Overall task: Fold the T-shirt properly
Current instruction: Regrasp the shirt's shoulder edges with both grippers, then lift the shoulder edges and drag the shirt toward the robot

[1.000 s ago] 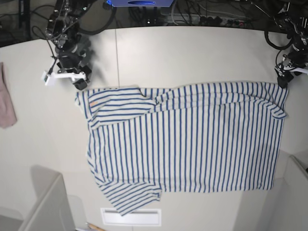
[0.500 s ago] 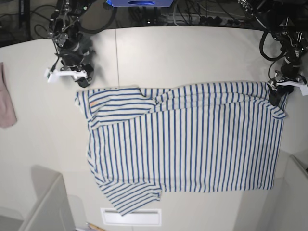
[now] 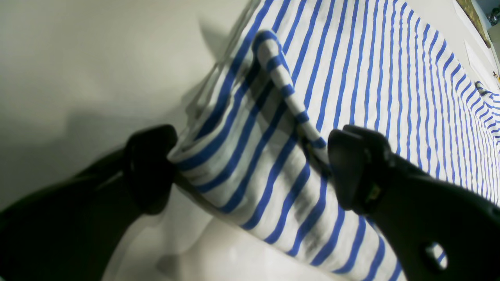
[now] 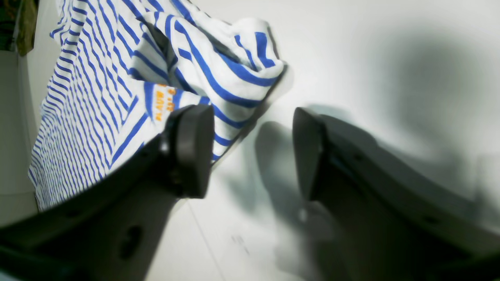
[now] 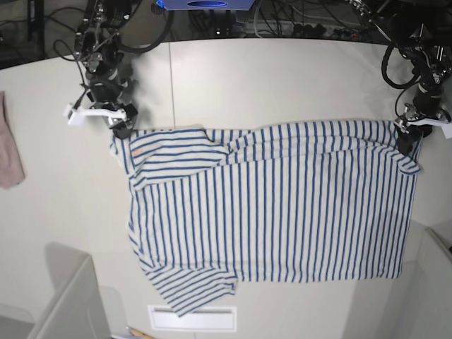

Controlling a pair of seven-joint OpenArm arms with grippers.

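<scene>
1. The T-shirt point(image 5: 272, 205) lies on the table point(image 5: 282, 78), its far side already folded in.
2. Left gripper point(image 3: 250, 171): jaws wide, straddling a bunched hem corner, not pinched.
3. Right gripper point(image 4: 250, 152): jaws open just beside the sleeve corner.
4. Guessing the rest of the folding is left.

A blue-and-white striped T-shirt point(image 5: 268, 205) lies across the bench point(image 5: 282, 78) with its far side folded over, collar end toward nine o'clock, hem toward three, one sleeve reaching toward seven o'clock.
</scene>
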